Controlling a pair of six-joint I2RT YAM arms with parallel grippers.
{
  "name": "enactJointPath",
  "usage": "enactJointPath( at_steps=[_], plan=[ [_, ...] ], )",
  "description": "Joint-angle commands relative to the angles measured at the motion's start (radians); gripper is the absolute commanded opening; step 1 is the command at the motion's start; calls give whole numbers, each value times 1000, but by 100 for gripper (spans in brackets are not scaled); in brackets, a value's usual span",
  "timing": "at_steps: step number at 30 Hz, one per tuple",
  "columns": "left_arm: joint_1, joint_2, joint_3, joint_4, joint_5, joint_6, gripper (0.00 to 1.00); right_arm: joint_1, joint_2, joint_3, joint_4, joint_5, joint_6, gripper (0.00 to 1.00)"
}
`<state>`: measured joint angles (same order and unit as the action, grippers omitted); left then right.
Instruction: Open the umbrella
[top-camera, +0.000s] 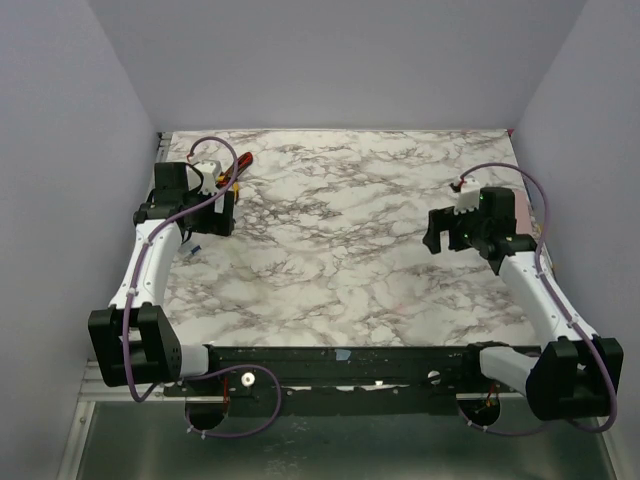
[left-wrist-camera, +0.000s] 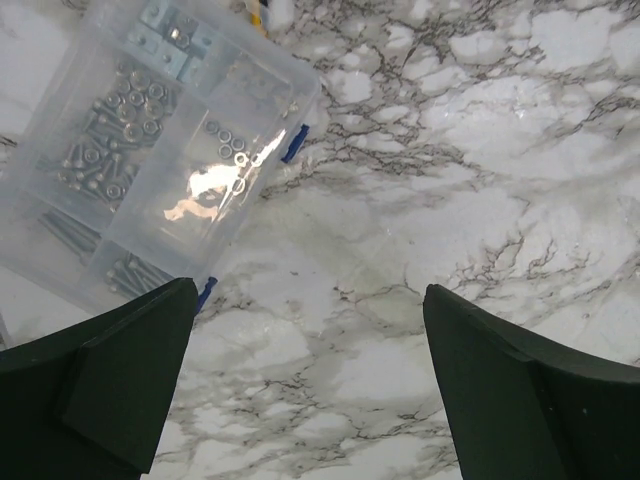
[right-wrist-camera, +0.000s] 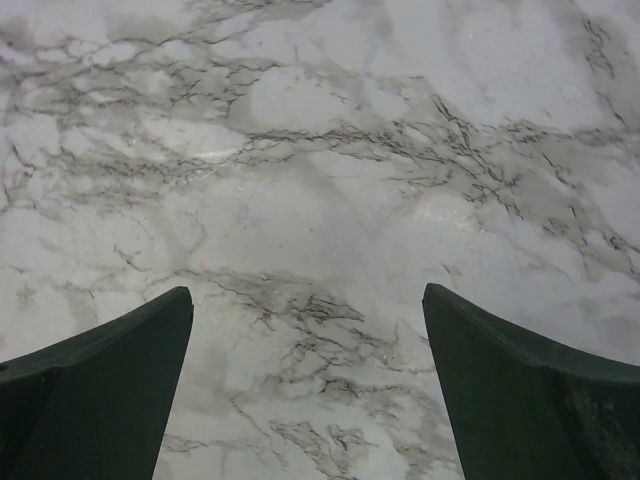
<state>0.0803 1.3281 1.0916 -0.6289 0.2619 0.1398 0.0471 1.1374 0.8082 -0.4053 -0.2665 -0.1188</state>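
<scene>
The umbrella is out of view in every frame. My left gripper hovers over the far left of the marble table, its jaws spread wide with only bare marble between them. My right gripper hangs over the right side of the table, also open and empty, with nothing but marble between its dark fingers.
A clear plastic box of screws and nuts, with blue latches, lies just beyond my left fingers; the left arm mostly hides it from above. Red-and-yellow pliers lie at the far left corner. Pale walls enclose the table on three sides.
</scene>
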Motion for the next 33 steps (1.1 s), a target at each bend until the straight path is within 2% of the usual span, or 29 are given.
enactJointPath(
  at_steps=[1, 5, 10, 17, 25, 32, 33],
  plan=[
    [-16, -14, 77, 41, -7, -15, 99, -87, 46, 78, 3, -27, 116, 100],
    [-23, 22, 187, 7, -5, -8, 99, -154, 172, 202, -61, 37, 74, 100],
    [-35, 71, 302, -42, -23, -9, 98, -233, 431, 435, -203, 83, -21, 100],
    [-51, 59, 297, -68, 22, 32, 98, -310, 686, 648, -286, 128, -132, 100],
    [-74, 46, 261, -90, 45, 70, 98, -377, 841, 773, -321, 139, -203, 100],
    [-77, 80, 291, -119, 66, 65, 99, -411, 933, 835, -337, 153, -232, 100],
    [-108, 81, 293, -120, 64, 66, 99, -419, 939, 843, -338, 155, -235, 100]
  ],
)
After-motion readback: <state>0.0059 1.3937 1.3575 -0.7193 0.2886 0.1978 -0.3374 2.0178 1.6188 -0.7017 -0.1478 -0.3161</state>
